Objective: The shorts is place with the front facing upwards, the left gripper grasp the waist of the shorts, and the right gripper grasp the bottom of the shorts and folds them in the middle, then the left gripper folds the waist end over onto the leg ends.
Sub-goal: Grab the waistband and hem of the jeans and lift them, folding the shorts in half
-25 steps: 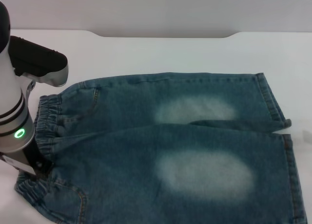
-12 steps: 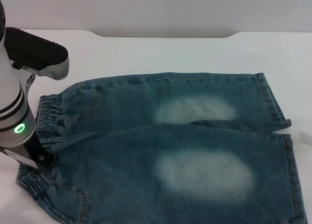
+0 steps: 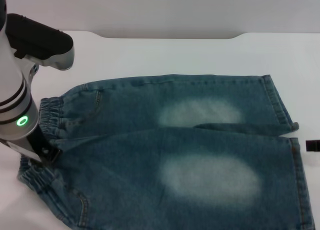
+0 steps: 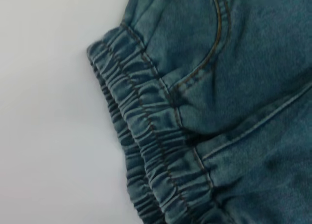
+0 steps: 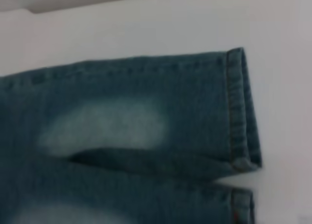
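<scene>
The head camera looks forward and down over the whole shorts (image 3: 175,150), while the left wrist camera sits close above their waistband (image 4: 146,146) and the right wrist camera above the leg hems (image 5: 239,112).

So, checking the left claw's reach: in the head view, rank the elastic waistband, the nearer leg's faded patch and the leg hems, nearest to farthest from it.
From the left claw:
1. Elastic waistband, beneath the claw, at the shorts' left end.
2. Nearer leg's faded patch, mid-leg.
3. Leg hems, at the far right end.

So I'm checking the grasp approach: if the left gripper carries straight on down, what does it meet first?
Most likely the elastic waistband of the shorts; the left gripper sits right at it, though contact is unclear.
</scene>
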Robot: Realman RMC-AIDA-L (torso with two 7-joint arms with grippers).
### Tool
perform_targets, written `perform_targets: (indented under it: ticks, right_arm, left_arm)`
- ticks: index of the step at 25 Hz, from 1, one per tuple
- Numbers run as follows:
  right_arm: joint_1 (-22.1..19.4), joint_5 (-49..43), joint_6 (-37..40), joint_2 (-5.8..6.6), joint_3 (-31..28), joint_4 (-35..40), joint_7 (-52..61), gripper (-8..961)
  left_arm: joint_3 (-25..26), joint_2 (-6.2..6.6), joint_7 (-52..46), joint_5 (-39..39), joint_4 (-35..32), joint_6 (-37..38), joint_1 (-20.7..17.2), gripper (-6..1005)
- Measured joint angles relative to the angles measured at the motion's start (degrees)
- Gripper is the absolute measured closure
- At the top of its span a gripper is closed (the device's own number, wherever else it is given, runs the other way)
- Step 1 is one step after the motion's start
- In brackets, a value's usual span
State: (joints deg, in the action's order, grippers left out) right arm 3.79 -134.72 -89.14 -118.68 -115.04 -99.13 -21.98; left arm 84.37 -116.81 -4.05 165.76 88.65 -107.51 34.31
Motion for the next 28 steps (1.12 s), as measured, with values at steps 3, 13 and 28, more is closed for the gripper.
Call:
perform_targets:
  ticks: [3,13,28]
  right_arm:
    - [0.71,-0.17,-3.94,0.02,-0.18,-0.83,0.48,225]
    - [0.49,-0.84,-10.26,0.01,0.06,-0.6,1.09,225]
    - [-1.46,-0.7,-11.83,-0.13,2.89,2.74,1.59,224]
  left_arm:
    - [0.0,-0.04,0.0,0.01,-0.01,-0.03,0.28,978]
    - [0.0,-0.41,-0.08,0.01,-0.64,0.0,1.96,978]
    - [-1.49,-0.52,-0.95,0.0,-1.22,0.81,2.6,978]
